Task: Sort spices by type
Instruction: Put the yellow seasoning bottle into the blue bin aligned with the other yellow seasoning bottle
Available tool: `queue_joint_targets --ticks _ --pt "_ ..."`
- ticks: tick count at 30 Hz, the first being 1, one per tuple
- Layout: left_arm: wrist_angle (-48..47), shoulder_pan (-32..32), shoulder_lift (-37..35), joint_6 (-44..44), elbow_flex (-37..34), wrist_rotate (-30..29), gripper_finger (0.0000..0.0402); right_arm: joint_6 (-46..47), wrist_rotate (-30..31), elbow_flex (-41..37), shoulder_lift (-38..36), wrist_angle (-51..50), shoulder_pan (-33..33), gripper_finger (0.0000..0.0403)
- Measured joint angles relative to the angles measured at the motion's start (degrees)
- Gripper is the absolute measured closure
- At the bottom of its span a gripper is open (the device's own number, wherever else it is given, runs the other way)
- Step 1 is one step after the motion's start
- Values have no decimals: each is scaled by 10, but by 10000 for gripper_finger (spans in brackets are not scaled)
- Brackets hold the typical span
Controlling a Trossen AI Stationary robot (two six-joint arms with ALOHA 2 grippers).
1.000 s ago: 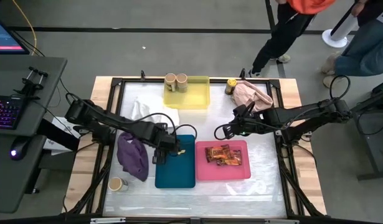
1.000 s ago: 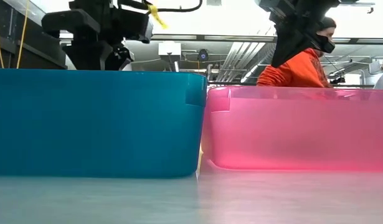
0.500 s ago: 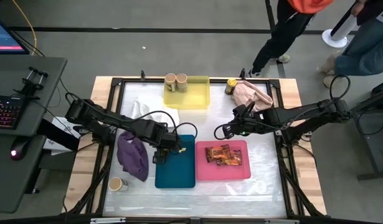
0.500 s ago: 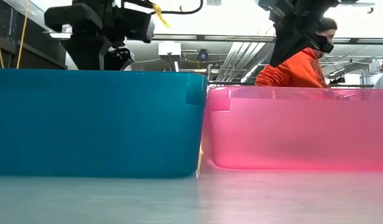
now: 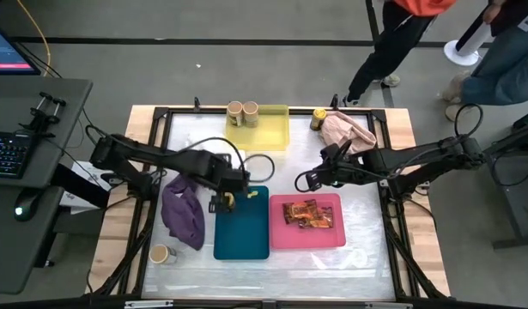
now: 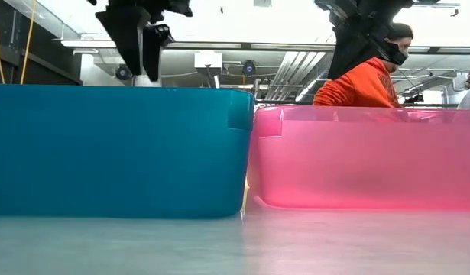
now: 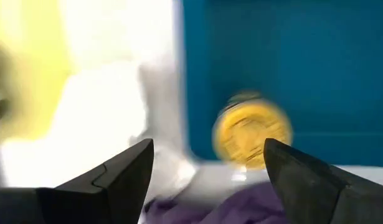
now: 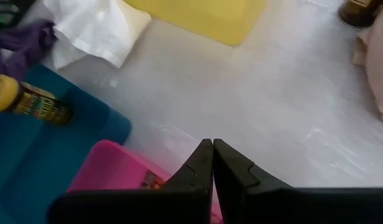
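Yellow-lidded jar (image 8: 29, 102) stands upright in teal tray (image 5: 242, 232), dark label. Left gripper (image 5: 222, 202) above, fingers apart, empty. Right gripper (image 8: 212, 155) pressed together.

Three trays are sitting on the table (image 5: 367, 257). One tray (image 5: 264, 133) is lying at the back with two jars (image 5: 242, 112) in it. Two trays are sitting side by side in front. A jar (image 5: 231, 200) is standing in the left tray (image 5: 243, 236), under my left gripper (image 5: 219, 203). Two packets (image 5: 300, 213) are lying in the right tray (image 5: 308, 239). My right gripper (image 5: 305, 182) is hanging behind that tray.
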Motion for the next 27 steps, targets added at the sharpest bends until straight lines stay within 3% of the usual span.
queue_joint_targets --ticks 4,8,12,16,21,27 --pt "-9 26 -63 -32 4 -46 112 -16 15 3 -7 37 -14 351" --pt "59 66 -174 -56 -24 -52 112 -58 51 22 -11 60 -56 280" --pt "166 107 -295 -63 -82 -32 112 -113 49 42 -8 73 -124 196" --pt "269 146 -382 -79 -157 6 112 -149 5 45 2 83 -217 128" --pt "373 183 -422 -130 -242 35 112 -197 -50 45 43 76 -341 85" --pt "490 213 -401 -170 -289 45 112 -259 -78 45 114 109 -461 75"
